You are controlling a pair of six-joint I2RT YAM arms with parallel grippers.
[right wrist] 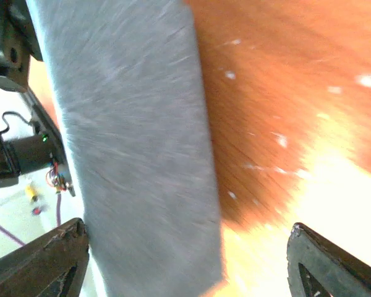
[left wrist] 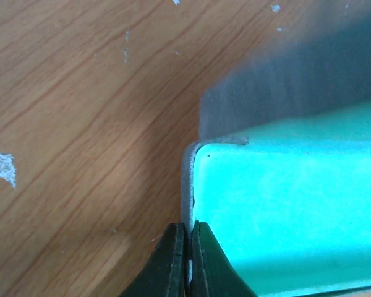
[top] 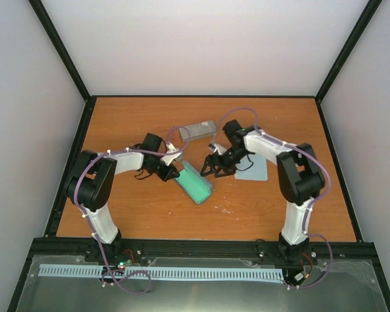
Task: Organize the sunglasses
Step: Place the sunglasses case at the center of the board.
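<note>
Roughly, the wooden table [top: 149, 214] fills the cell, boxed by a black rail [top: 80, 130] on its left, right and far edges, with pale walls rising behind. All the action sits mid-table. I have wide bare wood along the near edge and toward both far corners, so the arms have room there, but the centre is tight because the two wrists nearly meet.

Next in size is the open case [top: 196, 184], lying at a slant between the arms, with its green lining showing. My left gripper [left wrist: 187, 234] is clenched on the thin grey rim at one corner of this case, fingers pressed together with the rim between them.

Just right of it lies a pale blue cloth [top: 253, 170], flat on the wood and partly under my right forearm. Farther back sits a closed grey case [top: 198, 130], apart from the open one.

My right gripper [right wrist: 188, 232] hangs spread wide at the open case's far end. A blurred grey felt surface stands between its fingers, closer to one of them, and I cannot tell whether it touches.

As for the sunglasses, I cannot pick them out in any view.
</note>
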